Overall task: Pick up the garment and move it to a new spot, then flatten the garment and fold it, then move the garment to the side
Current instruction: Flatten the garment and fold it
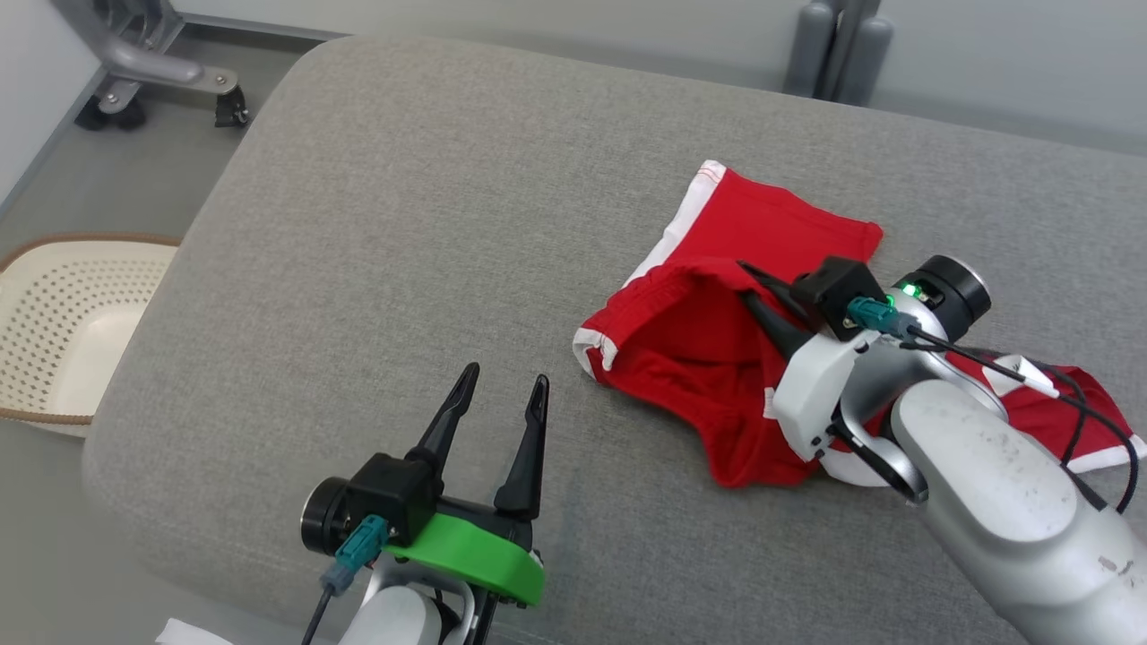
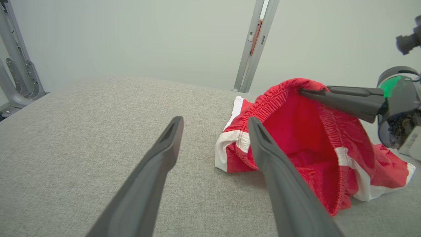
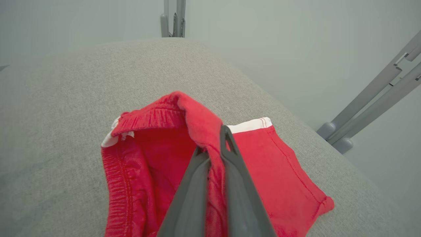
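Note:
The garment [image 1: 717, 305] is a pair of red shorts with white trim, lying rumpled on the right half of a grey cushioned surface [image 1: 430, 224]. My right gripper [image 1: 748, 279] is shut on the elastic waistband and holds that edge raised, so the waist gapes open. In the right wrist view the red fabric [image 3: 184, 154] is pinched between the two fingers of the right gripper [image 3: 213, 144]. My left gripper [image 1: 504, 381] stands open above the bare cushion, left of the garment, with nothing between its fingers. The left wrist view has the garment [image 2: 306, 131] just beyond the left gripper [image 2: 215, 123].
A white perforated basket [image 1: 63, 322] sits on the floor off the cushion's left edge. A grey metal stand on wheels [image 1: 161, 76] is at the far left, and grey posts [image 1: 838, 49] rise behind the cushion. Bare cushion spreads left of the garment.

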Robot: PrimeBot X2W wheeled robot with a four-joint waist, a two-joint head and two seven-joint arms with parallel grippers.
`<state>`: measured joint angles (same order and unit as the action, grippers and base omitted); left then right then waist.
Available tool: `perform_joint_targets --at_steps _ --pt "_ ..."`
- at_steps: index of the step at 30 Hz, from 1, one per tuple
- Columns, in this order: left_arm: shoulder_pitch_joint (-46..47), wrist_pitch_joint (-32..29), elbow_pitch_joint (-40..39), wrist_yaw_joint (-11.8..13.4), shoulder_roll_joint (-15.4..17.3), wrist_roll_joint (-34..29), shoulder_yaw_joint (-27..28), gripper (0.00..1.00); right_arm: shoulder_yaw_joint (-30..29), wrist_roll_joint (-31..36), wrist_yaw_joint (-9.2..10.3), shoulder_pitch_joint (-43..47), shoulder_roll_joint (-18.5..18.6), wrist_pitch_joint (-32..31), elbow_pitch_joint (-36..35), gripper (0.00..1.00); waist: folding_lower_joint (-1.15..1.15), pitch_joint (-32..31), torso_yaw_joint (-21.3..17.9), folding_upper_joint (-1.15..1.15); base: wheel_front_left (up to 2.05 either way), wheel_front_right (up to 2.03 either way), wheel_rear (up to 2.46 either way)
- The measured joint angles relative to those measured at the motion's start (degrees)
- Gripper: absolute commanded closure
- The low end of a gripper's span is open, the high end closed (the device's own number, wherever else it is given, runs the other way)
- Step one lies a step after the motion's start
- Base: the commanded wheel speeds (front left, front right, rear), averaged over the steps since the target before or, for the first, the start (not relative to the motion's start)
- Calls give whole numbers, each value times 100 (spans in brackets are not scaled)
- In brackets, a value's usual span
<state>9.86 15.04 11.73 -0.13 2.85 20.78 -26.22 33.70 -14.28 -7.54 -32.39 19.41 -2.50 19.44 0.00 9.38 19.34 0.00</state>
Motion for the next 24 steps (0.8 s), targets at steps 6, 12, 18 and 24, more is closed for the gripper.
perform_joint_targets --at_steps 6,12,18,24 --pt "107 0 -7 65 1 92 -99 0 254 -171 0 -768 -74 241 1310 100 0 175 397 0 0 0 0" --pt "113 0 -23 110 1 148 -160 0 110 -426 1 -1517 -549 722 2216 100 0 310 729 0 0 0 0" --pt "112 0 -22 118 1 179 -185 0 580 -314 0 -1694 -811 586 3092 56 0 360 837 0 0 0 0" --pt "113 0 -7 130 1 100 -105 0 662 -327 0 -1708 -848 1028 3530 0 0 317 675 0 0 0 0"
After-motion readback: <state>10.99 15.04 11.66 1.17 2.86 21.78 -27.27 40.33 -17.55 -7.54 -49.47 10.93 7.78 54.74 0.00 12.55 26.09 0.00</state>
